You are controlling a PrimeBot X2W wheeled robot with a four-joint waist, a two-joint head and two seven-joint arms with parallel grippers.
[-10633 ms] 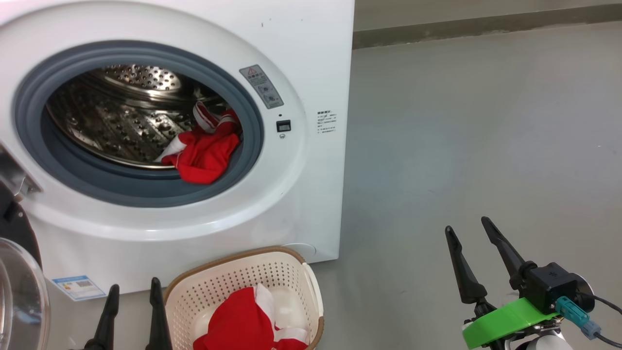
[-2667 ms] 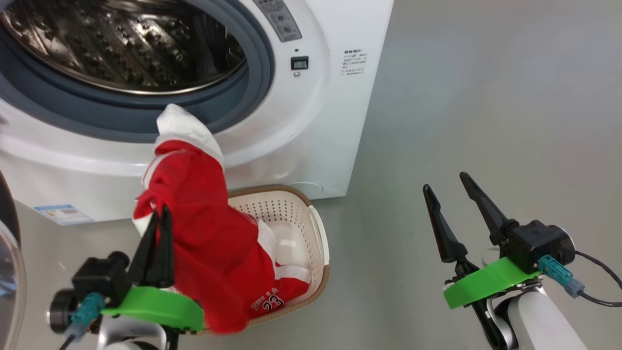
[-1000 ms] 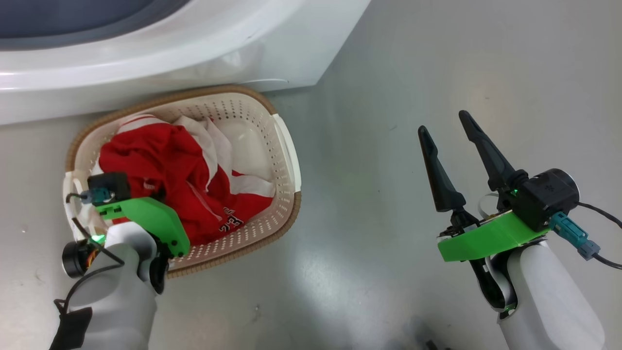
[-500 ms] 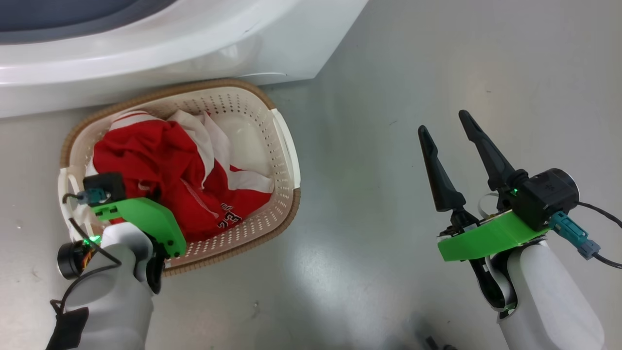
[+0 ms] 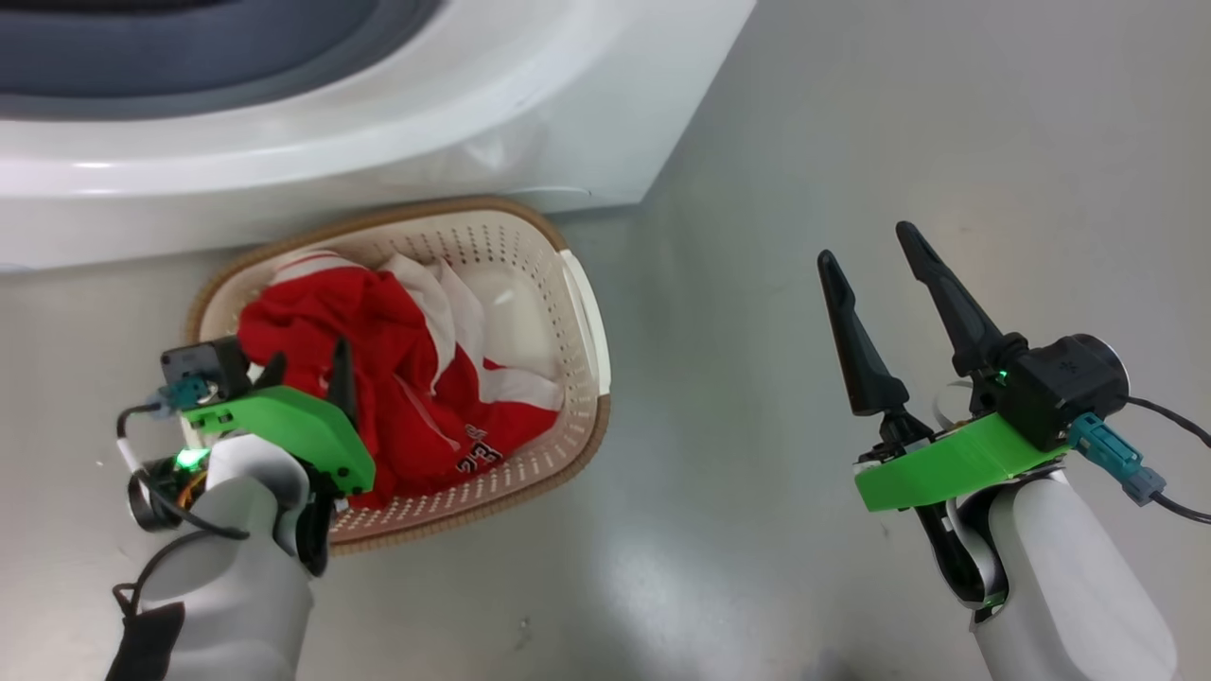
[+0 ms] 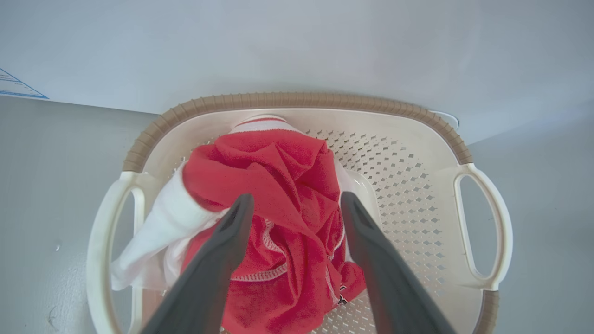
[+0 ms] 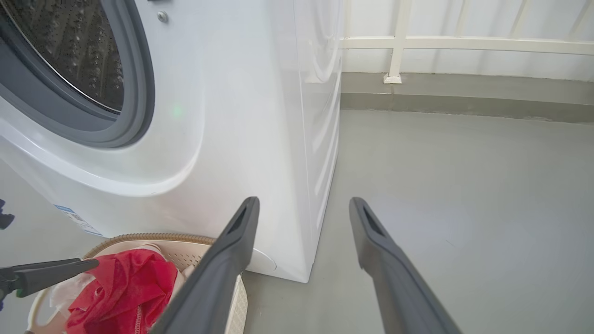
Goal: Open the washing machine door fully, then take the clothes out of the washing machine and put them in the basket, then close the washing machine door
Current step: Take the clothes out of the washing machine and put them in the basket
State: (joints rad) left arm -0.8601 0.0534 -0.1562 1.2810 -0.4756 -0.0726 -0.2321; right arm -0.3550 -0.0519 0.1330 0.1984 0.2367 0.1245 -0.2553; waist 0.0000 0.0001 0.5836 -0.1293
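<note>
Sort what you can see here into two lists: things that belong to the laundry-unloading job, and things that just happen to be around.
Belongs to the job:
washing machine
red and white clothes
basket

Just around:
grey floor
white railing
grey kerb under the railing

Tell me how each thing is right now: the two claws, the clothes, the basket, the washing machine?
left claw, open above the clothes
right claw, open and empty
clothes, crumpled in the basket
basket, upright on the floor, part full
washing machine, opening uncovered, drum showing
</note>
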